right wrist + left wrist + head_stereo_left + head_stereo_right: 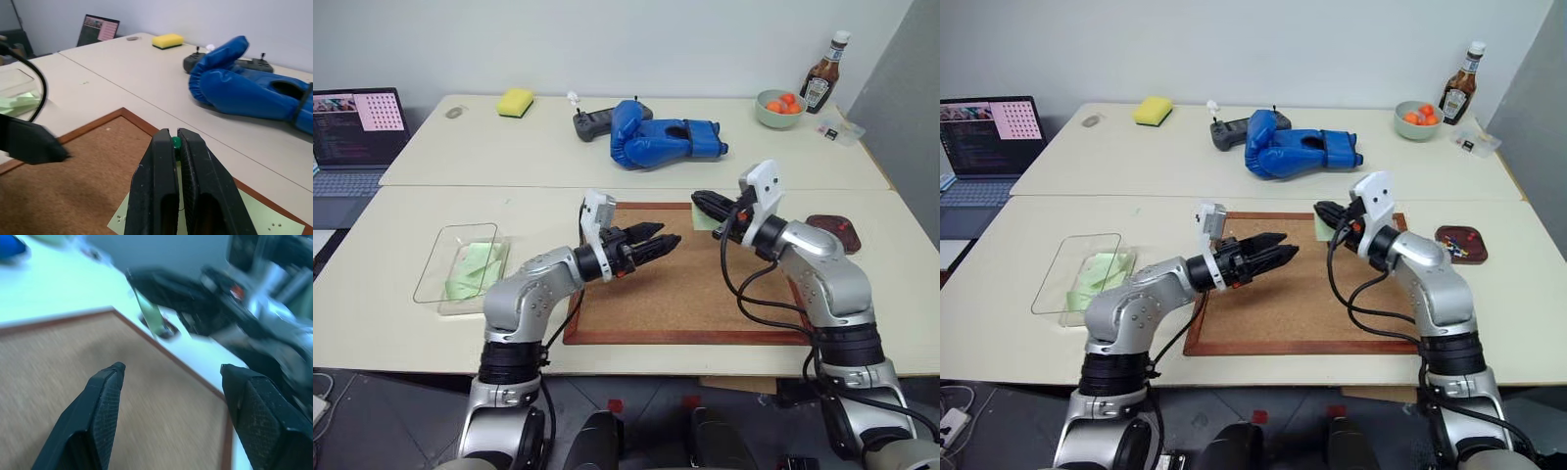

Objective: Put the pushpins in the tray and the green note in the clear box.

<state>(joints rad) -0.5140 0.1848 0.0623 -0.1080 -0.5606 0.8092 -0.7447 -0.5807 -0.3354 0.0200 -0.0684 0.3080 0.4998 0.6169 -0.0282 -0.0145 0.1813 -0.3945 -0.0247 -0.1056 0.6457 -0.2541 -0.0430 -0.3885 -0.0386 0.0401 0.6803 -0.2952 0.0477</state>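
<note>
My right gripper (176, 143) is shut on a green pushpin (176, 142), whose head shows between the fingertips. It hovers over the middle of the corkboard's far edge, also holding the green note (705, 219), a pale green slip with pin holes (254, 218). My left gripper (658, 241) is open and empty over the middle of the board, its tips pointing toward the right gripper. The tray (822, 223), dark reddish-brown, sits right of the board with a red pushpin (847, 227) in it. The clear box (435, 266) stands at the left and holds pale green paper (475, 266).
The wood-framed corkboard (685, 289) fills the table's near centre. Behind it lie a blue boxing glove (656, 132), a grey controller (591, 123) and a yellow sponge (516, 102). A bowl of orange fruit (779, 108) and a sauce bottle (822, 78) stand far right; a laptop (352, 127) is far left.
</note>
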